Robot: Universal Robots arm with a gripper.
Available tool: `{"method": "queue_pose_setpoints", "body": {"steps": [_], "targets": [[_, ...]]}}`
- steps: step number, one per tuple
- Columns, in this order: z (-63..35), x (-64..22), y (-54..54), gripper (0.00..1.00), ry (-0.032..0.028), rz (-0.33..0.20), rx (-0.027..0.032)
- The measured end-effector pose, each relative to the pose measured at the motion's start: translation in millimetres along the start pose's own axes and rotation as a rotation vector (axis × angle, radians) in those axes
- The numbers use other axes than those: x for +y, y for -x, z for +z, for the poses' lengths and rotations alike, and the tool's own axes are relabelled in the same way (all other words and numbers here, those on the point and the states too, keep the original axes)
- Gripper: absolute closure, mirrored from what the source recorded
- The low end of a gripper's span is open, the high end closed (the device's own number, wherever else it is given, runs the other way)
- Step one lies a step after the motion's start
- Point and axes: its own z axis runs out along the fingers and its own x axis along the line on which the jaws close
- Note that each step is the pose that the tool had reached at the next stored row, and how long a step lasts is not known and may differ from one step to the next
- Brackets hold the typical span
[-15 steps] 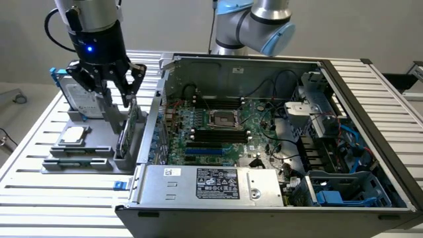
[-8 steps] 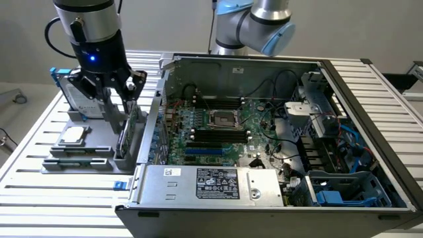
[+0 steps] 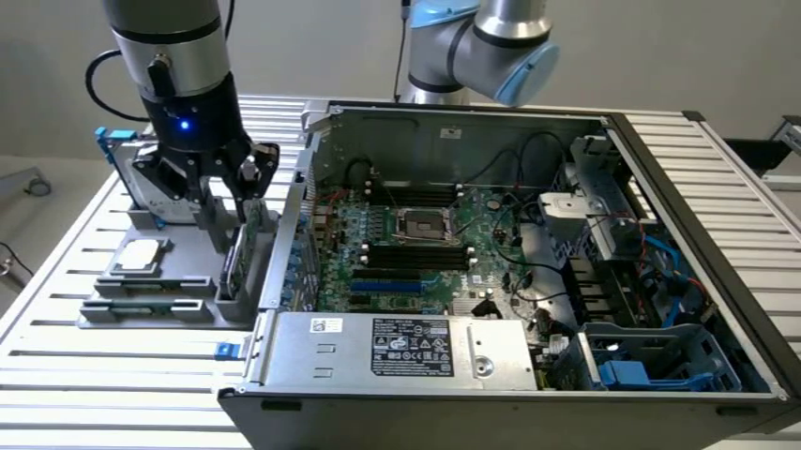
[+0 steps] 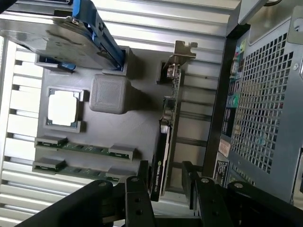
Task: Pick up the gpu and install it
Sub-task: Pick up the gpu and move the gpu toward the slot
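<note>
End effector [image 4: 165, 169] open astride gpu [image 4: 168, 113] | gpu upright in grey tray [image 4: 128, 137] | slatted metal table [image 3: 113, 375] | pale wall [image 3: 313, 47]

Open computer case [image 3: 432, 127] beside grey tray [image 4: 124, 133] of processor [image 4: 62, 108], memory sticks [image 4: 85, 148], hard drive [image 4: 54, 40].

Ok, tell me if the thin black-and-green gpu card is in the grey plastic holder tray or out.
In. The gpu stands on edge in a slot of the grey tray; the open gripper straddles it.
</note>
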Motion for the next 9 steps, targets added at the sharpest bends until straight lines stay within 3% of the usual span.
{"method": "queue_pose_setpoints", "body": {"steps": [9], "targets": [[16.6,-0.3,-1.4,0.58,-0.0001,-0.002,0.0]]}}
